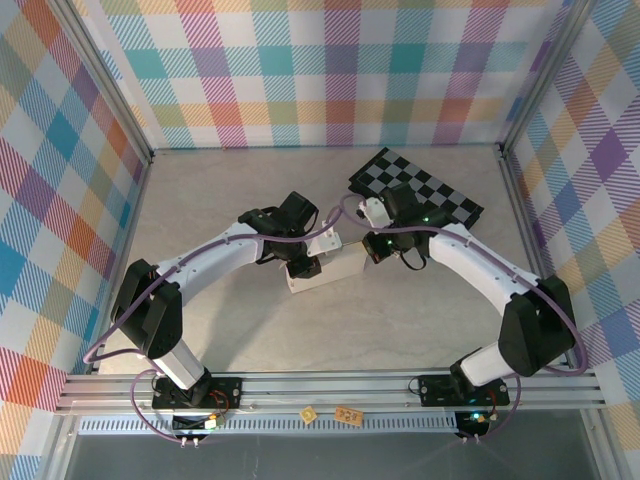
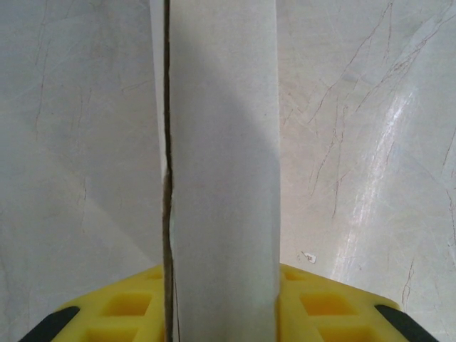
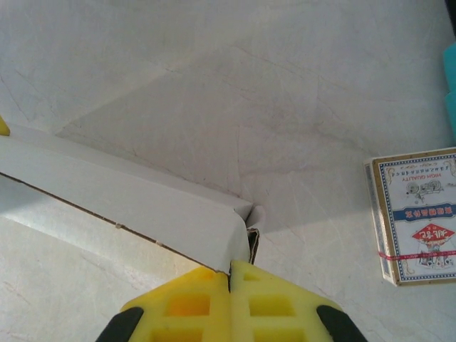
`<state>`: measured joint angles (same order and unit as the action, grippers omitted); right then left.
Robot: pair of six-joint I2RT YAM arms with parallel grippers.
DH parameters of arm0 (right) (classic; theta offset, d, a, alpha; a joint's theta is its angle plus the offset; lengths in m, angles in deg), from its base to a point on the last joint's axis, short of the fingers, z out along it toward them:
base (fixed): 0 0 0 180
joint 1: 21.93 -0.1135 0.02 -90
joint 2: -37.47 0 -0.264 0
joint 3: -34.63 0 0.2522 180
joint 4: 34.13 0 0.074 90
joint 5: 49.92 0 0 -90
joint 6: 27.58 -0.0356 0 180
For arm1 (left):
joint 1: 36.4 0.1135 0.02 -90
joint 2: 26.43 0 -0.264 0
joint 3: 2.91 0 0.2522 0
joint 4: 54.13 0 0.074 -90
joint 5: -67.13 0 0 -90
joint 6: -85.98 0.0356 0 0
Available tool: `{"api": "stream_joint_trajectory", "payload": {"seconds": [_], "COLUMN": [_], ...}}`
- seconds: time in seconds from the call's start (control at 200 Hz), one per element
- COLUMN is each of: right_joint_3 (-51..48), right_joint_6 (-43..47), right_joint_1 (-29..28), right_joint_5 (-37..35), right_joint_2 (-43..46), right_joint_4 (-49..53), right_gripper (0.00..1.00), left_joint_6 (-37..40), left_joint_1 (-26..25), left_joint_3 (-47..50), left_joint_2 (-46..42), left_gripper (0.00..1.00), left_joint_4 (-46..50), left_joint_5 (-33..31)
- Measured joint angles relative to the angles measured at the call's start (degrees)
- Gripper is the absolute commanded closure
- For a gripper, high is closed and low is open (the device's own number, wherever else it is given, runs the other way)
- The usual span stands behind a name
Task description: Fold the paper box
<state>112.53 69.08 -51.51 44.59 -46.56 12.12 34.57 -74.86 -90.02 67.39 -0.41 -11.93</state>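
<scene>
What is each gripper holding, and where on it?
Both hold the box: the left gripper clamps a folded upright wall, and the right gripper, closed tight, pinches a wall's end corner.

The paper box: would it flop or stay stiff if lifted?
Probably light: the box is thin sheet. Likely bendy at its creases, where panels already fold. Flat sides suggest it won't roll.

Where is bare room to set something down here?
Free: the far-left table between the left wall and the checkered board, and the near strip between the paper box and the arm bases. Crowded: the middle, where left tool and right tool meet at the box.
</scene>
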Motion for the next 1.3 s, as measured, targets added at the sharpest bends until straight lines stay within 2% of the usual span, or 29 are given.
{"api": "stream_joint_trajectory", "payload": {"seconds": [0.205,0.425,0.56,0.665,0.74,0.945,1.13,1.3], "right_joint_3": [-2.7,-3.3,-2.3,-1.7,-1.3,-1.2,-0.5,4.3], "right_joint_6": [-0.2,-1.4,-4.5,-8.2,-11.8,-22.6,-37.2,-55.8], "right_joint_1": [-0.1,-0.2,-0.2,0.0,0.4,1.2,4.3,5.4], "right_joint_5": [-0.6,-0.9,-0.3,0.3,1.3,4.7,7.7,10.2], "right_joint_2": [1.2,1.9,2.1,2.2,2.2,4.3,9.3,7.8], "right_joint_4": [-4.2,-4.4,-2.0,1.2,3.1,7.3,7.6,7.2], "right_gripper": [1.0,1.0,0.88,0.71,0.63,0.53,0.33,0.29], "left_joint_6": [-0.2,0.3,1.8,3.2,3.7,4.5,4.6,4.5], "left_joint_1": [0.2,0.3,0.2,0.1,-0.1,-0.1,-0.1,-0.1], "left_joint_3": [-0.1,-0.3,-0.3,-0.3,-0.3,-0.3,-0.3,-0.3], "left_joint_2": [0.1,0.2,0.2,0.2,0.2,0.2,0.2,0.2], "left_gripper": [0.68,0.69,0.7,0.7,0.7,0.7,0.7,0.71], "left_joint_4": [-0.1,-0.1,-0.1,0.1,0.3,0.1,0.1,0.2], "left_joint_5": [-0.2,-0.2,-0.2,-0.8,-1.3,-2.0,-2.0,-1.8]}}
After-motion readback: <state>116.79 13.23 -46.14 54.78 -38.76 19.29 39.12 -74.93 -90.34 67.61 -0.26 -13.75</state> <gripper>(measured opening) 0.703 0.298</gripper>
